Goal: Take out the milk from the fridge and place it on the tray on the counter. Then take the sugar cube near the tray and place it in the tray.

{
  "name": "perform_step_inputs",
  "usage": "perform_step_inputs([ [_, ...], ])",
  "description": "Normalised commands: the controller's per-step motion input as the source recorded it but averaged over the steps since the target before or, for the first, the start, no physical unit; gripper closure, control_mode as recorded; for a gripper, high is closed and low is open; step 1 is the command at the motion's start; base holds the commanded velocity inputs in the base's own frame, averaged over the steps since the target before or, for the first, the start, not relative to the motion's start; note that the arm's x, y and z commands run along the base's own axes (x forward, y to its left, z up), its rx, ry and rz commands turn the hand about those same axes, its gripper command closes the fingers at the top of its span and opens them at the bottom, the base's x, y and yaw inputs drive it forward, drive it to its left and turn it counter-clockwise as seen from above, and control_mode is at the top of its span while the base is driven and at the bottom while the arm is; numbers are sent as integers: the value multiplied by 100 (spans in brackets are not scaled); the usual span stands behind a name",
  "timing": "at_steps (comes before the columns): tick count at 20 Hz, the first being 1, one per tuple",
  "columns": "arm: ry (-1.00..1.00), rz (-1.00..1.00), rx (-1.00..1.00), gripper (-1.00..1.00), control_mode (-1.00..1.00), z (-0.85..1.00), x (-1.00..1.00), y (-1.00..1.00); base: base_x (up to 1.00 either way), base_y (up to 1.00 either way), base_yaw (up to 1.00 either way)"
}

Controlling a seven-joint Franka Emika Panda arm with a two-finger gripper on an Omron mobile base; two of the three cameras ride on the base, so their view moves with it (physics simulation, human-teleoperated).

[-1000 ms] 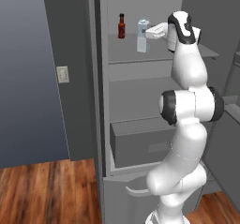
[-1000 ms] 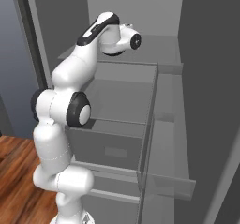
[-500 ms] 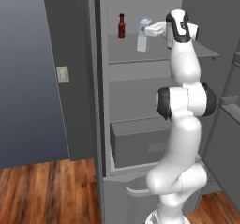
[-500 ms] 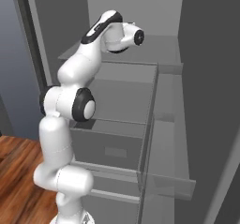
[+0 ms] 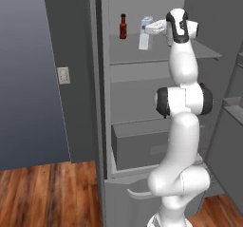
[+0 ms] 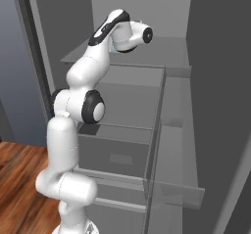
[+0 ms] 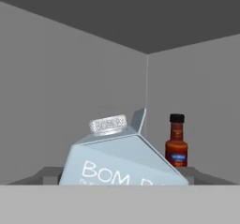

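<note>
The milk is held in the gripper, just off the upper shelf of the open fridge. In the left base view the white hand reaches in from the right at the height of the carton's upper half, and its front end overlaps the carton, so the two look touching or all but touching; whether the fingers sit on either side of it cannot be made out there. The hand view looks straight at the carton from very close: its gabled top and round ribbed cap lie in the middle of the picture, with the letters "BOM" on the pale blue face below. The fingers show at the left and right of the carton in that view, closed on it.

The carton is tilted a little, base just off the shelf, gable ridge and cap upward. In the hand view the printed face turns toward the camera and the ridge runs away from it toward the back corner.

A red bottle with a black cap stands upright on the upper shelf, to the carton's left in the left base view, near but apart from it.

In the right base view the arm bends over the shelf into the fridge.
</note>
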Motion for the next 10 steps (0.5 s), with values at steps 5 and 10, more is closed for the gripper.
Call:
perform_step_inputs([
  [5,0,0,0,100,-100,0,0,2,0,0,0],
  [10,-4,1,-3,100,-100,0,-38,7,0,0,0],
])
